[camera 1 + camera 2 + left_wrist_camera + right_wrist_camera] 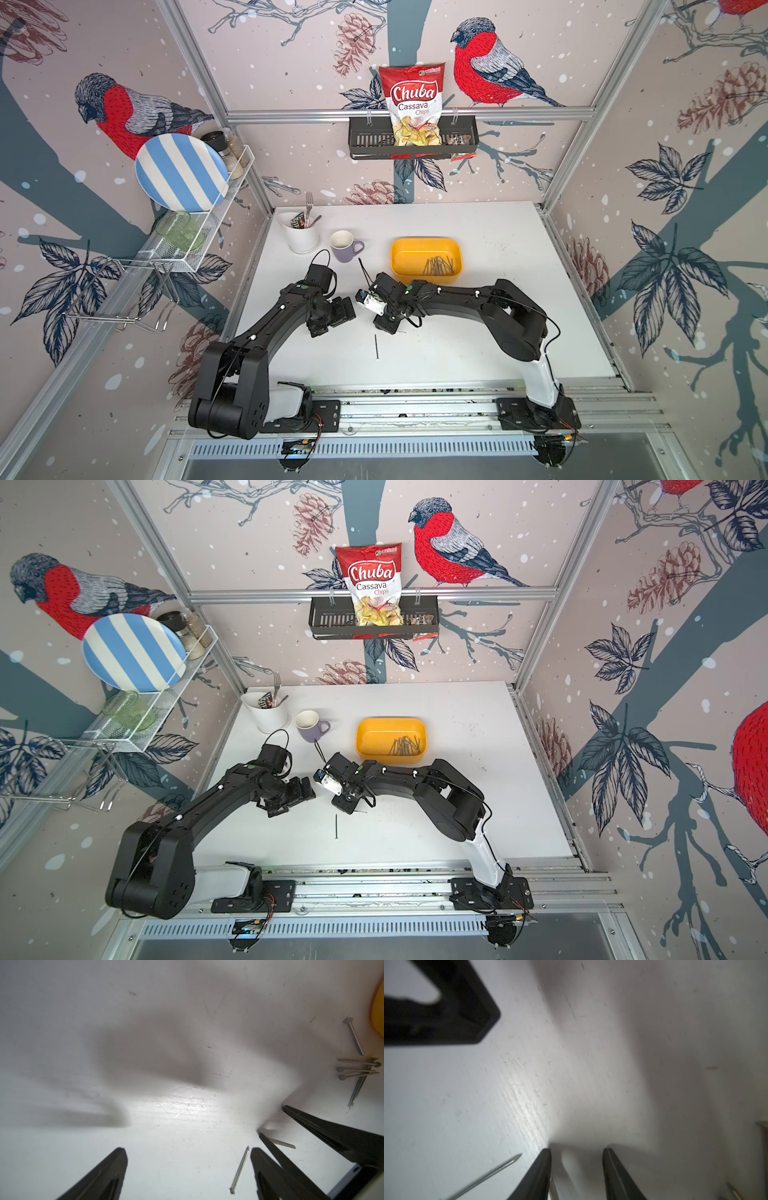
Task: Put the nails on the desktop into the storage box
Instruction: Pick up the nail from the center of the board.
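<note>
The yellow storage box [426,249] [390,728] stands on the white desktop [498,324] with a heap of nails [438,266] inside. One nail [376,347] [240,1169] [488,1176] lies loose in front of both grippers. My left gripper [332,320] [188,1151] is wide open over the desktop. My right gripper [383,326] [577,1150] is low at the surface, jaws apart; a short nail [282,1144] lies between its fingers [311,1124]. Several more nails [357,1070] lie near the box's edge [378,1012].
A purple mug [345,246] and a white utensil holder [302,237] with a fork stand at the back left. A black wall basket [411,139] holds a chips bag. The left gripper's finger [446,1012] shows close in the right wrist view.
</note>
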Controlling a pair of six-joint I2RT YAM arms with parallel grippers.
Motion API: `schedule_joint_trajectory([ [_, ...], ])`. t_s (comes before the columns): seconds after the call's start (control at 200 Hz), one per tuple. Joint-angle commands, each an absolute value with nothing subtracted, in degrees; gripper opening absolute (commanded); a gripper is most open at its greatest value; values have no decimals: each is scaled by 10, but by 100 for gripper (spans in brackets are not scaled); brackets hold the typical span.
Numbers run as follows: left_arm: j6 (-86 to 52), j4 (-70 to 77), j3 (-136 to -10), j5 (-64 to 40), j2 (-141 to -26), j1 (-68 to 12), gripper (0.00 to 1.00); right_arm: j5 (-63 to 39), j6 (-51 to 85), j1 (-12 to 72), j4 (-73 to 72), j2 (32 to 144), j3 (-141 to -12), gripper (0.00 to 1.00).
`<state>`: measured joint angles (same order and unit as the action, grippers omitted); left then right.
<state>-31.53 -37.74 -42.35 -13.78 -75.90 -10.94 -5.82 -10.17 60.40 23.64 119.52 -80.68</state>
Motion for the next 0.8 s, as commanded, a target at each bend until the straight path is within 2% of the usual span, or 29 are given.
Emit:
schedule_joint_trajectory([
  [0.0, -308, -363, -422, -147, -760, -107, 95, -49, -91, 599, 342, 1199, -785, 45],
  [0.205, -307, -364, -421, -150, -758, -107, 95, -62, -93, 597, 351, 1181, -787, 52],
  [0.795, -304, -360, -420, -156, -766, -107, 95, -120, -90, 610, 349, 1157, -758, 52],
])
